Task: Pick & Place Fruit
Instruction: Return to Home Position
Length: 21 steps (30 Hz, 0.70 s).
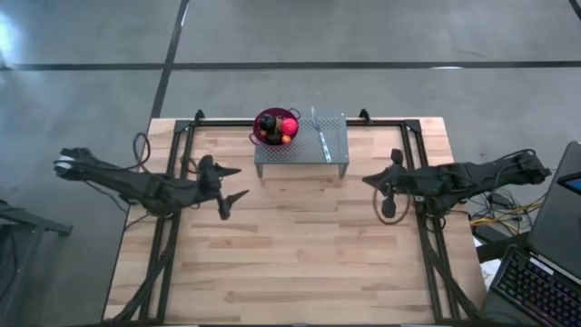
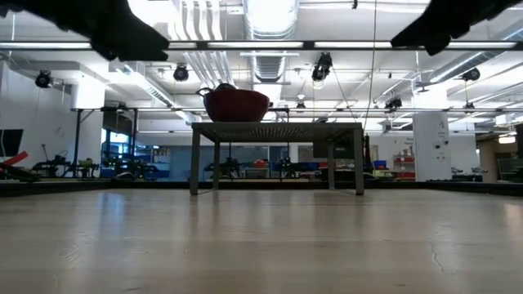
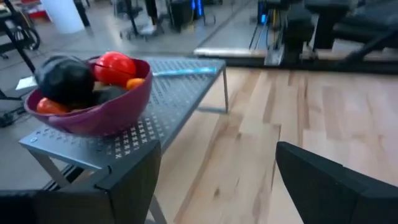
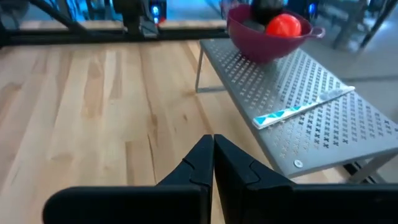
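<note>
The fruit [image 1: 277, 127] lies heaped in a purple colander bowl [image 1: 261, 118] that stands on a grey perforated metal stand [image 1: 304, 154] at the table's far middle. In the left wrist view a red ball [image 3: 115, 66], a dark ball [image 3: 65, 78] and small orange pieces [image 3: 50, 106] show in the bowl [image 3: 106, 115]; the right wrist view shows the red ball [image 4: 283, 25]. My left gripper [image 1: 234, 184] hovers open, left of the stand. My right gripper [image 1: 369, 180] is shut, right of the stand. Neither touches anything.
A slim teal stick [image 1: 322, 141] lies on the stand beside the bowl [image 4: 292, 112]. The wooden table [image 1: 300, 263] stretches bare in front of the stand. A keyboard [image 1: 536, 286] and laptop sit off the table's right edge. Black frame rails [image 1: 168, 236] run along both sides.
</note>
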Motion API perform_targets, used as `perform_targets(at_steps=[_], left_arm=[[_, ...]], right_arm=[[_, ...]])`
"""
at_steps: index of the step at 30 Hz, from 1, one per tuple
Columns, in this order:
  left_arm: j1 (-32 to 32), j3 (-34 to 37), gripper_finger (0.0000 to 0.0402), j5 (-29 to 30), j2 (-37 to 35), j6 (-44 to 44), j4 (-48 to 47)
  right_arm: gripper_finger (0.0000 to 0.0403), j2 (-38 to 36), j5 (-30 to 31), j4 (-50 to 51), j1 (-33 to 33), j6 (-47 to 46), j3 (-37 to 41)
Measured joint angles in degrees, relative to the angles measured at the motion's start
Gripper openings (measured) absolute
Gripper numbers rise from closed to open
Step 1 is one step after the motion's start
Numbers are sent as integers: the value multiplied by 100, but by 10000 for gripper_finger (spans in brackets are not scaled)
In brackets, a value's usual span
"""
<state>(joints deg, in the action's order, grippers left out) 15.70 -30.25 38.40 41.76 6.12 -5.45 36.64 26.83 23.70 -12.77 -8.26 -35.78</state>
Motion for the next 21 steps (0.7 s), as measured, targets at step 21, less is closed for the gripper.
perform_targets(at_steps=[21], left_arm=[[2, 2124, 321, -653, -2538, -547, 799]], right_arm=[[8, -2052, -1421, -2140, 875, 271, 2595]])
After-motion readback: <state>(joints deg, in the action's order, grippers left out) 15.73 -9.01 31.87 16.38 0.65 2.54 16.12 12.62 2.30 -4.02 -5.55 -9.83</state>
